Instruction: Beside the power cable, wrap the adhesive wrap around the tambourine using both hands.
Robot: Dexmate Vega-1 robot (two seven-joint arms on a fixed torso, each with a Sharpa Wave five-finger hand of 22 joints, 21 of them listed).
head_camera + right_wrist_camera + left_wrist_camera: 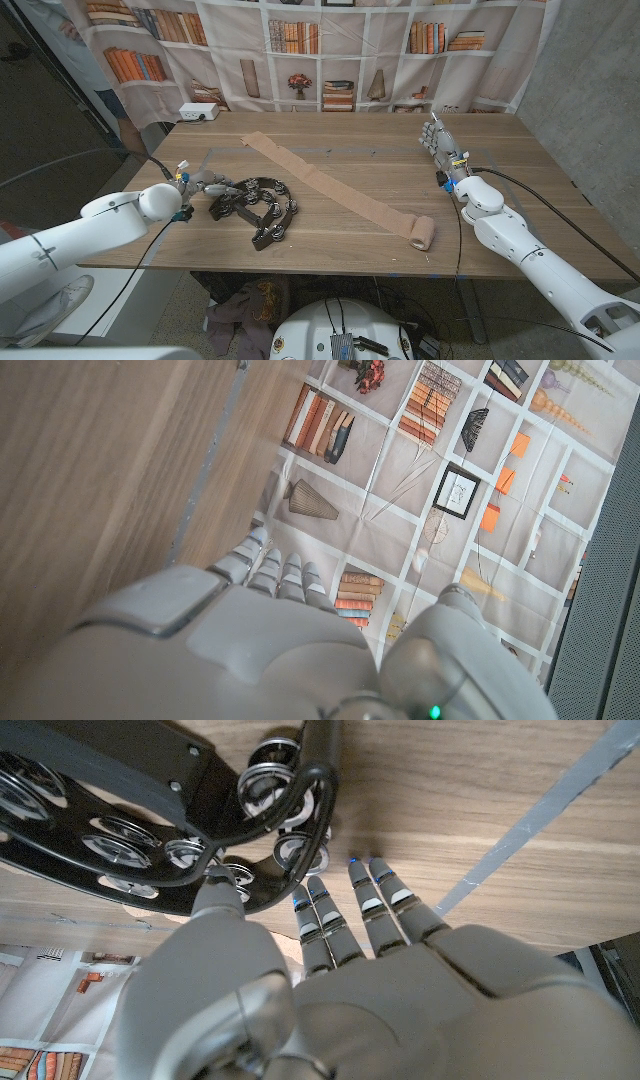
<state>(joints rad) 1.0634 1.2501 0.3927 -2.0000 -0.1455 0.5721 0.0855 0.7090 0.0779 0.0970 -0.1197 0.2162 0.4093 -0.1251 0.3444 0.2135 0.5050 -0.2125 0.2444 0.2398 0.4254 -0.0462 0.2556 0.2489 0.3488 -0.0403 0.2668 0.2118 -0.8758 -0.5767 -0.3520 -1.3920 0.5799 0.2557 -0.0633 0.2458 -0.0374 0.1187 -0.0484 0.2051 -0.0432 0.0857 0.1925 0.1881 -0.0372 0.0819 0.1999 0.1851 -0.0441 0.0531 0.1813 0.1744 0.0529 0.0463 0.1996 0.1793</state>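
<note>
Head view: the black half-moon tambourine with metal jingles lies on the wooden surface, the left hand just beside it. A tan adhesive wrap strip is seen unrolled diagonally, its roll near the front edge, apart from the tambourine. The right hand is held upright, fingers apart, empty.

Left wrist view: fingertips are stretched at the tambourine frame; nothing is grasped (contact uncertain).

Right wrist view: only extended fingers.

Wrapping is judged not begun; all remains.

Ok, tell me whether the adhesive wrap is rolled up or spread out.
Mostly spread out: the adhesive wrap lies as a long strip across the table, with a small roll left at its near end.
</note>
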